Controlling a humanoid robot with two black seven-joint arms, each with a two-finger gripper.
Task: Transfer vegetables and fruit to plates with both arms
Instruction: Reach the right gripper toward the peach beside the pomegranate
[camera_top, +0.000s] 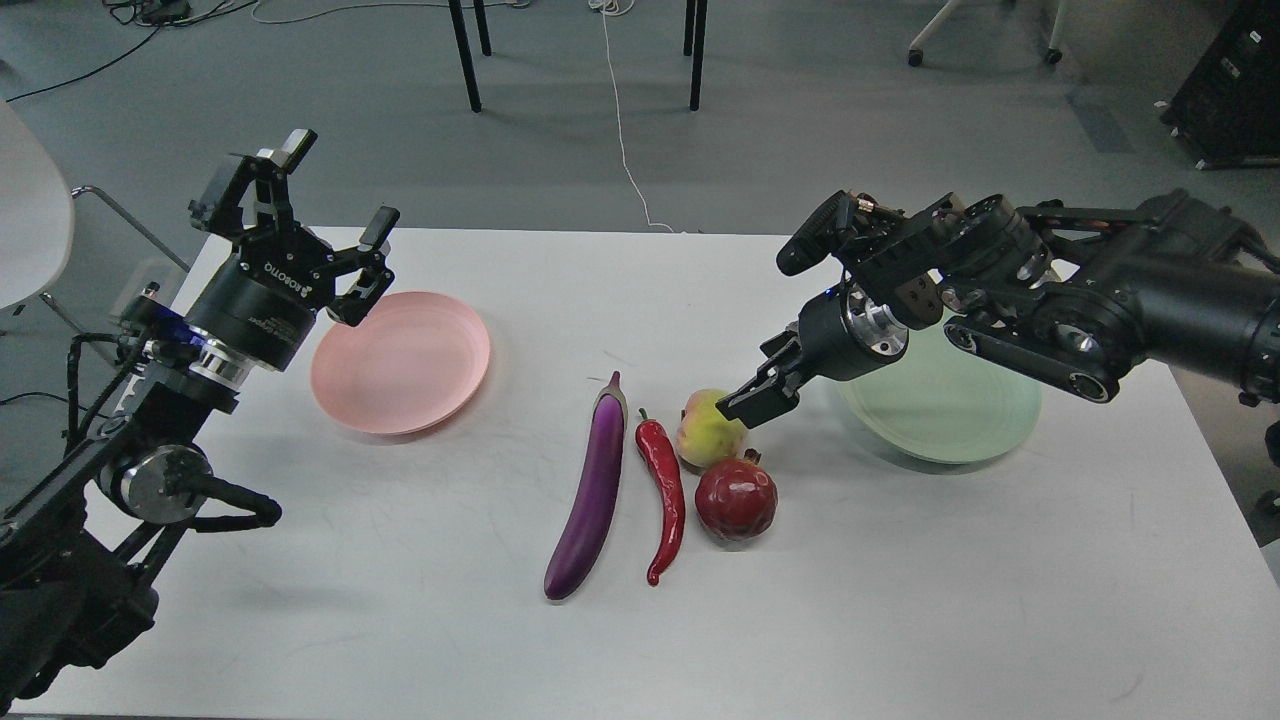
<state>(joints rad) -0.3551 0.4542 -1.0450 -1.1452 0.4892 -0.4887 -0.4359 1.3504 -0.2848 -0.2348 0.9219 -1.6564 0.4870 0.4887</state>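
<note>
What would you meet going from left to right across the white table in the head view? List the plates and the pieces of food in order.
Pale pink round plate → long glossy purple eggplant → curved shiny red chili pepper → pale mint green round plate. The yellow-green peach and dark red pomegranate overlap in left-right position, so they are left out.

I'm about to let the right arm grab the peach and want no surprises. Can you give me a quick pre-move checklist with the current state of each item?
1. Right gripper close to the peach: ok, its tip is right beside the fruit.
2. Right fingers spread to fit the peach: cannot tell, they look dark and merged.
3. Green plate free of items: ok on the visible part; the arm hides some.
4. Pomegranate clear of the peach: not ok, they appear to touch.
5. Left gripper out of the way: ok, open, raised near the pink plate.
</note>
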